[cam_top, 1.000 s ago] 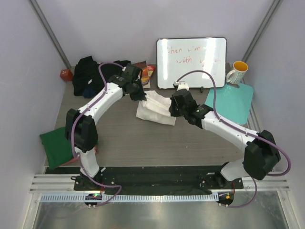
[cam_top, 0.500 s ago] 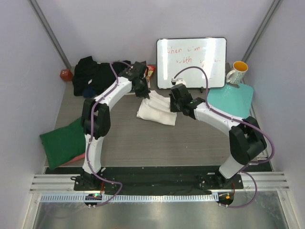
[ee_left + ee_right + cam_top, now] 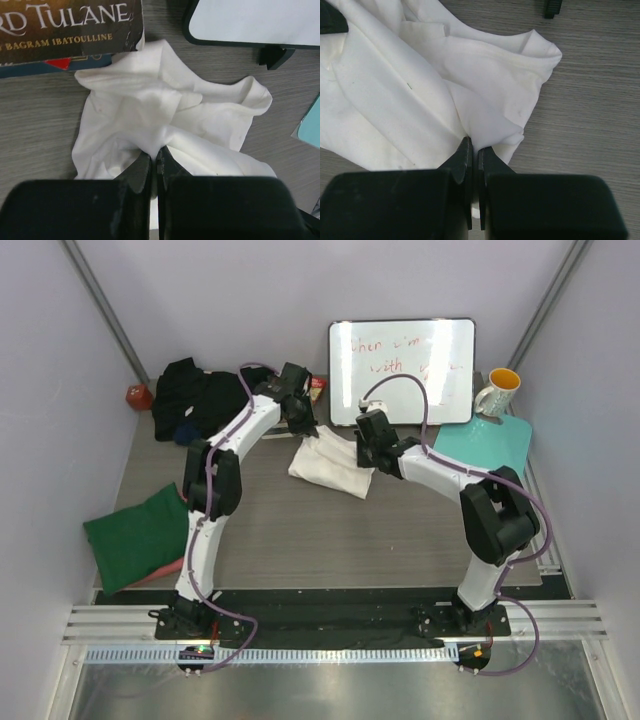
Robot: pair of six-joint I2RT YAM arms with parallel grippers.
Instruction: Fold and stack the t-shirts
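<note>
A crumpled white t-shirt (image 3: 328, 466) lies on the table at the back, in front of the whiteboard. My left gripper (image 3: 306, 430) is shut on a pinch of its cloth at the shirt's far left edge; in the left wrist view the white t-shirt (image 3: 165, 112) bunches up into the closed tips (image 3: 155, 151). At the shirt's right edge my right gripper (image 3: 366, 458) is also shut on a fold; the right wrist view shows the white t-shirt (image 3: 445, 85) pulled into its tips (image 3: 473, 143). Black t-shirts (image 3: 195, 400) are heaped at the back left. A dark green t-shirt (image 3: 135, 535) lies at the near left.
A whiteboard (image 3: 402, 370) leans on the back wall. A mug (image 3: 497, 392) stands at the back of a teal mat (image 3: 485, 448) on the right. Books (image 3: 318, 388) lie behind the left gripper, one book (image 3: 70, 25) close to the shirt. A small red object (image 3: 138, 396) sits far left.
Both arms have reached further toward the back wall, carrying the white t-shirt a little that way. Both grippers stayed shut on the cloth.
</note>
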